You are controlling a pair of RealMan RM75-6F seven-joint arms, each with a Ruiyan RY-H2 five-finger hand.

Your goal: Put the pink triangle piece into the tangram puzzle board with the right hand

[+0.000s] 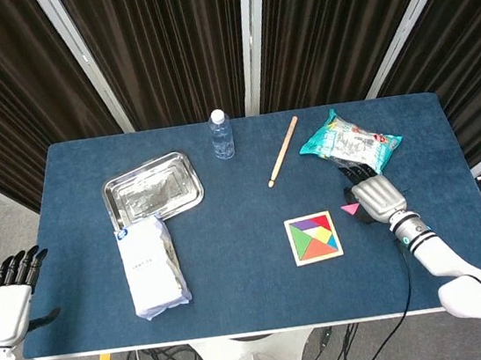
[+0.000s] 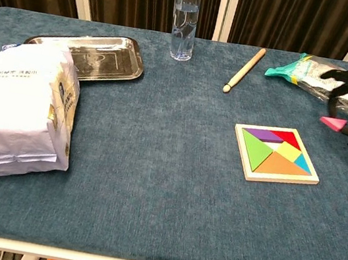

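Pink triangle piece (image 2: 333, 122) hangs pinched in the right hand (image 1: 372, 199), lifted clear of the table (image 1: 230, 235) near its right edge, presumably for carrying to the tangram puzzle board (image 2: 276, 155) just leftward (one gap shows among its coloured pieces). Nothing lies between. Beyond sit a snack packet (image 1: 350, 146), wooden stick (image 1: 283, 150), bottle (image 1: 221, 134). The left hand (image 1: 8, 304) idles open off the near-left corner.

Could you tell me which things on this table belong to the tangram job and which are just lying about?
Job: pink triangle piece, pinched by the right hand; tangram puzzle board.

Lying about: water bottle, wooden stick, snack packet, metal tray, white bag.
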